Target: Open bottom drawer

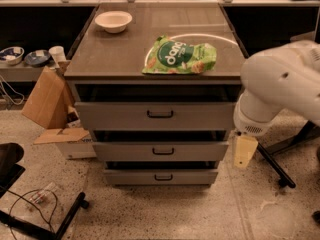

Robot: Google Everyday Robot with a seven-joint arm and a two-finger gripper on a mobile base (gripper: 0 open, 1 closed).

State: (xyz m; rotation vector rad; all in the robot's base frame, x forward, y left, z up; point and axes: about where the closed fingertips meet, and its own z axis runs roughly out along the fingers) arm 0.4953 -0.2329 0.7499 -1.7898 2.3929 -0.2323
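Observation:
The bottom drawer (161,176) is the narrowest grey front of three in the cabinet, low near the floor, with a small black bar handle (163,177). It sits nearly flush, with a dark gap above it. My white arm (285,86) reaches in from the right. The gripper (245,151), a pale yellowish piece, hangs below the arm just right of the cabinet, level with the middle drawer (162,151). It is apart from the bottom drawer's handle, up and to the right of it.
The top drawer (157,115) is the widest. A green snack bag (181,55) and a white bowl (113,21) lie on the cabinet top. A cardboard box (47,99) stands at the left. Black stand legs (272,166) are at right, and a chair base (45,224) with cables at lower left.

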